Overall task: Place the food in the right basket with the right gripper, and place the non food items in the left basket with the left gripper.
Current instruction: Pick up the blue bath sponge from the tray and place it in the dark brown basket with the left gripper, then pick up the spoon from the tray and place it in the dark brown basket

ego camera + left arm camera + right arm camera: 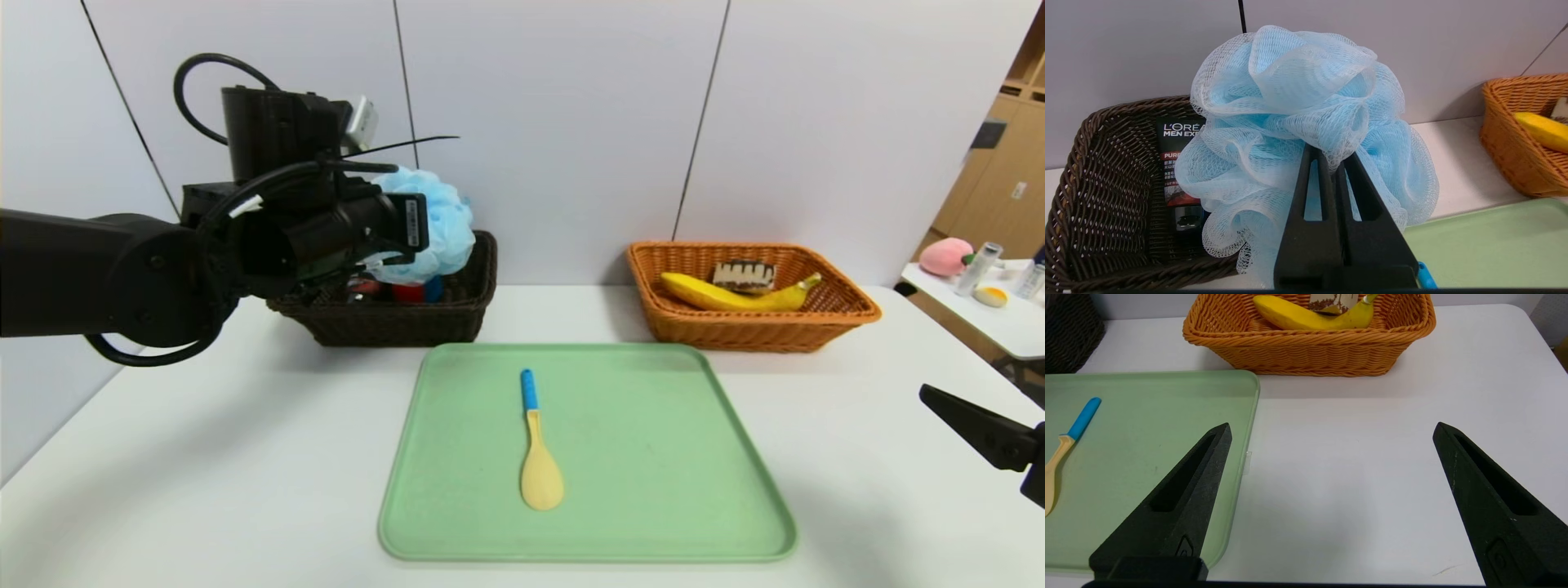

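My left gripper [1331, 157] is shut on the light-blue bath pouf [1306, 122] and holds it in the air over the near edge of the dark brown left basket [392, 322]. In the head view the pouf [441, 224] hangs above that basket [1098, 183]. A black squeeze tube [1180, 171] lies inside, and a bit of the puzzle cube [412, 291] shows. The yellow spoon with blue handle [539, 441] lies on the green tray [735, 490]. The banana [735, 296] and cake slice [743, 275] lie in the orange right basket [849, 314]. My right gripper [1331, 433] is open and empty over the table right of the tray.
A side table [992, 314] at the far right holds a pink plush and small bottles. The white table [204, 457] has bare room left and right of the tray. The orange basket [1310, 355] stands ahead of my right gripper.
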Available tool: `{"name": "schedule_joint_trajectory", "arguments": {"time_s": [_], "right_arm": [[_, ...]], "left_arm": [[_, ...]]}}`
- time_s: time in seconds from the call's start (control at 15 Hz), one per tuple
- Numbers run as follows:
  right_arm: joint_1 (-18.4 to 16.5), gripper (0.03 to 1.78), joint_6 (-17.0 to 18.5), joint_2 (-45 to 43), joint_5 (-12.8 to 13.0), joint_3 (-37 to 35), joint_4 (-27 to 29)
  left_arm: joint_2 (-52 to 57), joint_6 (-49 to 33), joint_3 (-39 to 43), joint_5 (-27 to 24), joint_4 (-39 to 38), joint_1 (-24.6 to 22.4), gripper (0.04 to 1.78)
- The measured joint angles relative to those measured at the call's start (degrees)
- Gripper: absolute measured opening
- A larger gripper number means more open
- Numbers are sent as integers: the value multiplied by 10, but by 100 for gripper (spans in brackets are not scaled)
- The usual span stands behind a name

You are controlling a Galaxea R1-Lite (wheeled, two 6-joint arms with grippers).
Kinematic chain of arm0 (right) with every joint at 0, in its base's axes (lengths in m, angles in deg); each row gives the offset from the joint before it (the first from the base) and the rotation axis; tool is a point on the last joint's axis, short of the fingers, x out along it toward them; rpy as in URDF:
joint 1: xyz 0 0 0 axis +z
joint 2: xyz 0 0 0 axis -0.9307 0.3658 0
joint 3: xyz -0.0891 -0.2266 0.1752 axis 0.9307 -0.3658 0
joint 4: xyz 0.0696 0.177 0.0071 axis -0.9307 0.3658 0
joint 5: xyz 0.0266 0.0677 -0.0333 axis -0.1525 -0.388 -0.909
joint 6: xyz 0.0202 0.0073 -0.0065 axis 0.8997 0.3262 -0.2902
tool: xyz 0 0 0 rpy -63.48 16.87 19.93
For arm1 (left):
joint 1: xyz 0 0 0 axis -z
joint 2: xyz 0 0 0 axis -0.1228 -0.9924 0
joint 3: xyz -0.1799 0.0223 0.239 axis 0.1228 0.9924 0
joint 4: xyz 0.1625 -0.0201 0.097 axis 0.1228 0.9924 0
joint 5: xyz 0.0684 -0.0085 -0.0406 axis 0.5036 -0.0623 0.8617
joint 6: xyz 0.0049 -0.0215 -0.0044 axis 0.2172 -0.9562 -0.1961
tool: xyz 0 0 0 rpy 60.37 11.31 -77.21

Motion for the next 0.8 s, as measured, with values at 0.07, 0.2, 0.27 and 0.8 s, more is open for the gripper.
{"name": "schedule_joint_trajectory", "arguments": {"time_s": [0.07,0.2,0.27,0.8], "right_arm": [[0,170,4,0,0,-1,0],[0,170,7,-1,0,-1,0],[0,170,9,-1,0,-2,0],[0,170,9,-1,0,-3,0]], "left_arm": [[-14,5,-5,0,0,-3,8],[-33,12,-9,0,0,-5,8],[-40,13,-10,0,0,-6,8],[-71,30,-16,2,-64,-8,112]]}}
